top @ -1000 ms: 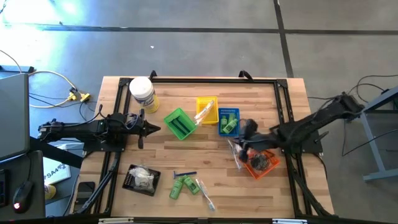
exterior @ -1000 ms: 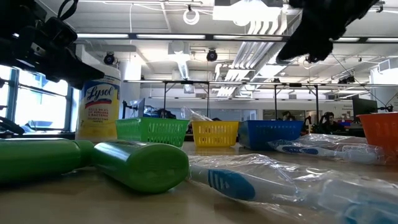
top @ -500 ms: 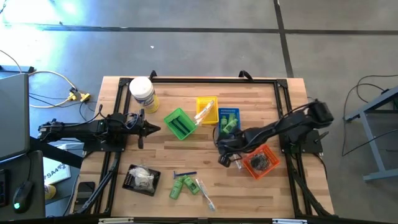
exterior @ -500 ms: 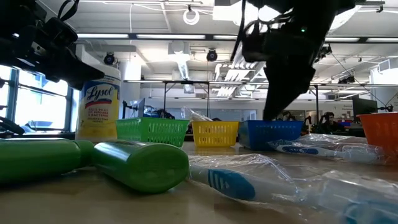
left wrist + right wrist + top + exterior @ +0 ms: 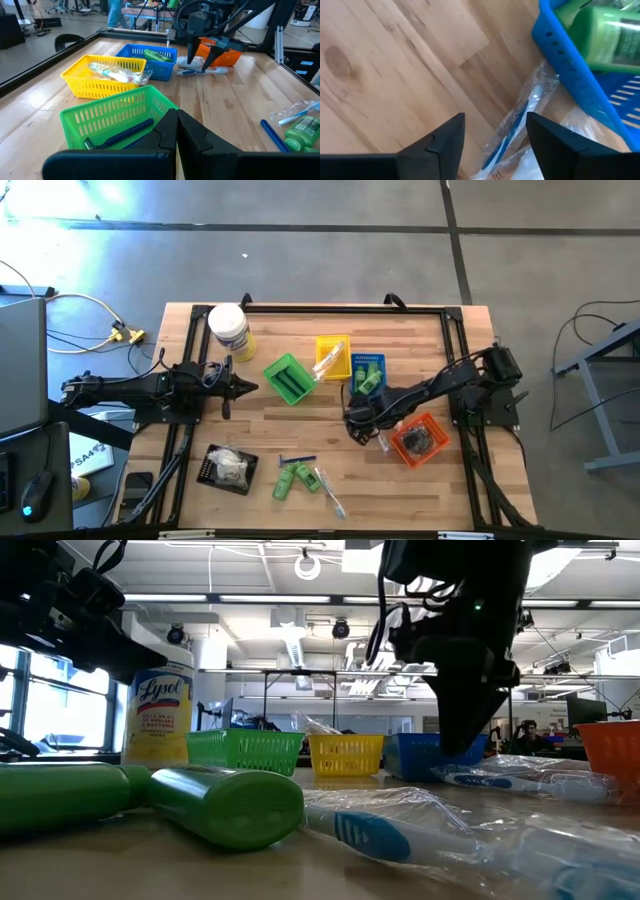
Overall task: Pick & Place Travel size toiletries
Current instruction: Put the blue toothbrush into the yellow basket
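Right claw (image 5: 495, 137) spread and released above a wrapped toothbrush (image 5: 512, 132) on the wooden table (image 5: 320, 435), blue basket (image 5: 570, 65) just beside it holding a green bottle (image 5: 610, 35), left claw (image 5: 176, 131) clenched near the green basket (image 5: 117, 117), open workshop hall behind.

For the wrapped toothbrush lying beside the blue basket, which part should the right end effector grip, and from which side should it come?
Probably the middle of the handle, from straight above. The wrapped toothbrush lies flat on the table close to the blue basket, so a side approach would meet the basket wall. The right end effector, fingers open, hangs over it; closing across the thin handle seems the surest grip.
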Controlling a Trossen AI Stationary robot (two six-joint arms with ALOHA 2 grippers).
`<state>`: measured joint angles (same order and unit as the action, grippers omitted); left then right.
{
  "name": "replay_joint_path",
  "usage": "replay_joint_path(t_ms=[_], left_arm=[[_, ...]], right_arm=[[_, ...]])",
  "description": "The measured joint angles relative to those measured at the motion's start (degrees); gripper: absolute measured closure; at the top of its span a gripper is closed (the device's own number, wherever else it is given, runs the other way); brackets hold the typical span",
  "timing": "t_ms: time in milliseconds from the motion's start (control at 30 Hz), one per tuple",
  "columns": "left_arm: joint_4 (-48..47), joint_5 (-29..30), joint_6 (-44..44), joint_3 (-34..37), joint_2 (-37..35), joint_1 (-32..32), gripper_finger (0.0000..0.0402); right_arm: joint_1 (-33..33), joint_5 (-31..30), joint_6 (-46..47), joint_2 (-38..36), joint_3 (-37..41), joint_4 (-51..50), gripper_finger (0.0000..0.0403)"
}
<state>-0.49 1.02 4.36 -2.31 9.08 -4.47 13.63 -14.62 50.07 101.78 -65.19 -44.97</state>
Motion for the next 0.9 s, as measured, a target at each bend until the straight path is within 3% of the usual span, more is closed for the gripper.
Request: replay_joint_path(t_ms=[467, 900], left_arm=[[-0.04, 0.02, 0.0, -0.02, 0.02, 0.0, 0.0401], [-0.07, 0.09, 0.0, -0.02, 0.02, 0.0, 0.0401]], right_arm=[[-0.53, -0.12, 4.0, 0.0, 0.0, -3.05, 0.0199], [0.16, 0.17, 5.81, -0.07, 3.3, 1.56, 0.0199]])
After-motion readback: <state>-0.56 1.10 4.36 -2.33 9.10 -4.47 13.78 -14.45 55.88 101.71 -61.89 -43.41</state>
